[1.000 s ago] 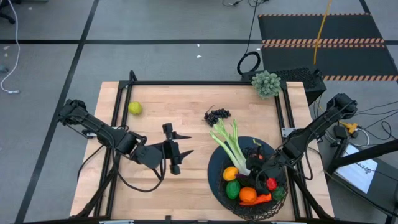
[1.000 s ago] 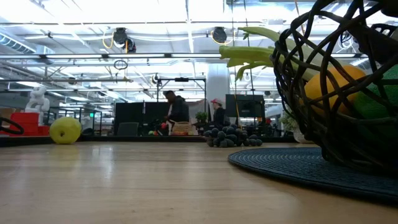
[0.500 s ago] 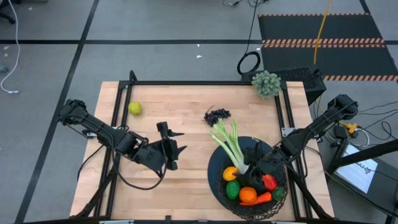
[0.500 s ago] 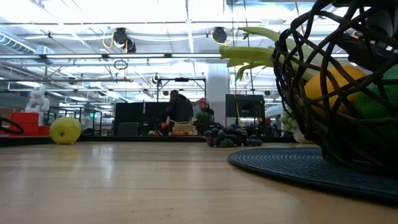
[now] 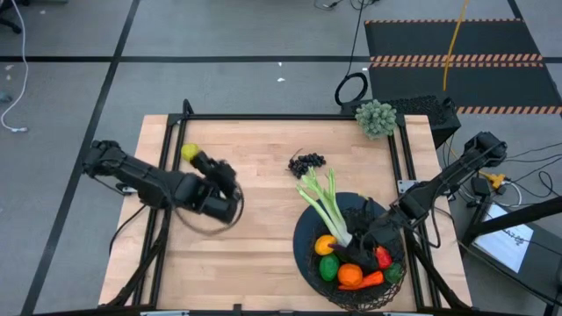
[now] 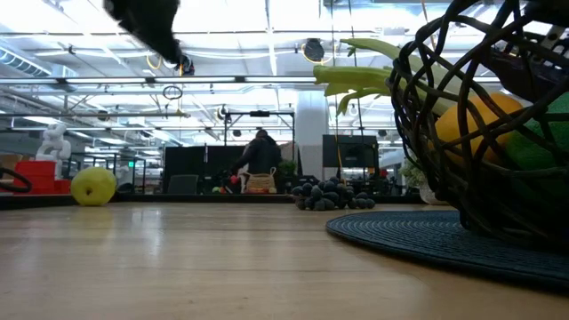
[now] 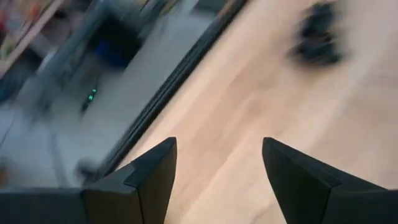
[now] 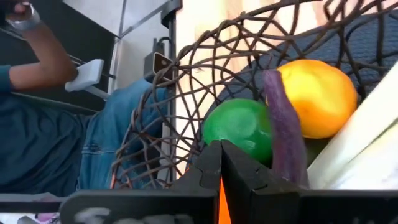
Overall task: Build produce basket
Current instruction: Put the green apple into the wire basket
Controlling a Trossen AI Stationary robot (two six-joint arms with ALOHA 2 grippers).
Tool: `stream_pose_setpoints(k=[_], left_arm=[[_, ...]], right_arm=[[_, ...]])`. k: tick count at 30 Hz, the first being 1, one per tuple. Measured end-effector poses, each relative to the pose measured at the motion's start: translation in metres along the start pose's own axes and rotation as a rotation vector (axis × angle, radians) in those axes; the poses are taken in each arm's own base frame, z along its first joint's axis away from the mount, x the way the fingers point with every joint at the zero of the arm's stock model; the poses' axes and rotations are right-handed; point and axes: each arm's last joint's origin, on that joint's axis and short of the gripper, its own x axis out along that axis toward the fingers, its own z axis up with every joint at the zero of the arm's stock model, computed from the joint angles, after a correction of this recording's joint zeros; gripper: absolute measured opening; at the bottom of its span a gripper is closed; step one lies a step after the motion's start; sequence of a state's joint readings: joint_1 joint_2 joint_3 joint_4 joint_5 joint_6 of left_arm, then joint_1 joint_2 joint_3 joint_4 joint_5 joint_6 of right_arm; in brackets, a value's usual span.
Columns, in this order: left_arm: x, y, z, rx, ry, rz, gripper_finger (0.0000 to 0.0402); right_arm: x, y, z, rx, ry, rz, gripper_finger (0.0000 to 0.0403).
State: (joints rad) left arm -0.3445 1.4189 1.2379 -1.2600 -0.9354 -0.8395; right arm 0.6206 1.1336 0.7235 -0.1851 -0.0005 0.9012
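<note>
The basket [image 5: 299, 230] stands on a dark mat at the table's near right and holds the celery [image 5: 325, 204], a yellow-orange fruit [image 5: 326, 244], a lime [image 5: 329, 268], an orange [image 5: 349, 276], a carrot [image 5: 371, 281], a red mango [image 5: 380, 257] and the purple eggplant [image 8: 283, 127]. My right gripper [image 8: 219, 149] is shut and reaches down among them, beside the lime [image 8: 239, 127]. The grapes [image 5: 306, 163] and a yellow-green fruit [image 5: 190, 153] lie on the bare table. My left gripper [image 5: 204, 162] is open, above the table right beside that fruit, blurred by motion. My right gripper's shut fingertips [image 8: 211, 155] stand close against the lime and the eggplant inside the basket. Whether they touch either one cannot be told.
A grey-green bumpy clump [image 5: 376, 117] sits at the table's far right corner. A black frame rail [image 5: 263, 117] runs along the far edge. Bare wood lies between the two arms [image 5: 255, 228]. People stand in the room beyond the table [image 6: 262, 160].
My left arm has swung fast from the table's middle toward the far left, turning its open gripper toward the yellow-green fruit. My right gripper has barely moved inside the basket.
</note>
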Motion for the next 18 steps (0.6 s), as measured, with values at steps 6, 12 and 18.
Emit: stream_pose_setpoints(k=[6,12,18], left_arm=[[0.028,0.034,-0.003,-0.146,0.301,0.138,0.0239],[0.062,0.065,0.001,-0.19,0.588,0.119,0.024],[0.088,0.094,0.003,-0.171,0.734,0.083,0.0291]], right_arm=[[0.0,0.001,-0.002,-0.008,0.008,-0.002,0.0004],[0.0,0.001,-0.002,-0.005,0.007,-0.003,0.0004],[0.0,0.001,-0.002,-0.005,0.006,-0.004,0.0004]])
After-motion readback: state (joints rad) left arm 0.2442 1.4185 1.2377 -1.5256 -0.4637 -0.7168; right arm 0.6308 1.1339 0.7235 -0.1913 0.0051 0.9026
